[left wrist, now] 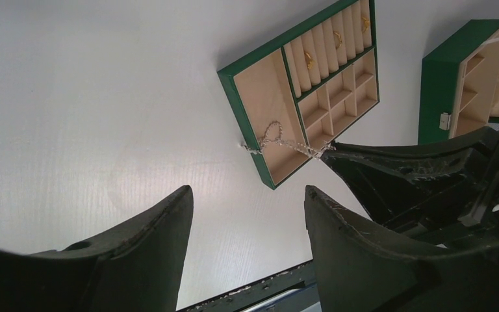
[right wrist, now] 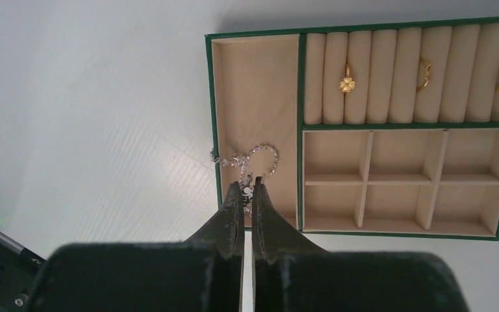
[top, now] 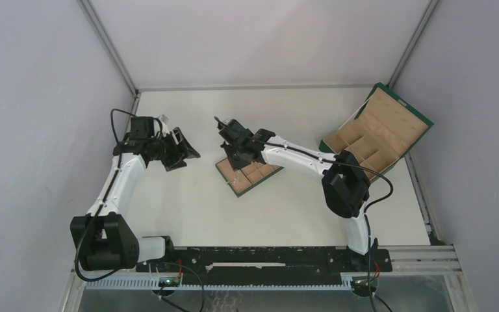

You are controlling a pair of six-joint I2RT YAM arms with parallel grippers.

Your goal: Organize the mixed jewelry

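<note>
Looking down from the top view, we are seeing the black right pincer [top: 236, 165] hanging low over the left end of the tan compartmented tray with the green edge [top: 228, 180]. The black left pincer [top: 187, 148] is hovering well apart from it over the white counter [top: 188, 208]. Anything held is too small to tell here.

Turning to the left wrist view, we are looking between the left pincer's fingers, which are standing wide apart with nothing between them. Beyond them the thin silvery sparkly chain [left wrist: 279, 140] is lying across the tray's long compartment. One end is spilling over the green wall onto the counter.

Moving to the right wrist view, we are finding the right pincer clamped tight on only a few links. A loop is resting inside the compartment, and three small gold rings [right wrist: 347, 83] are sitting in the padded rolls.

We are worrying about three things:
- Letting go here is likely to leave the tail outside the tray.
- Dragging sideways risks snagging links on the wall, which could tug the tray or strip the chain from so slight a pinch.
- Bringing the left pincer in now risks crowding the right arm.
</note>
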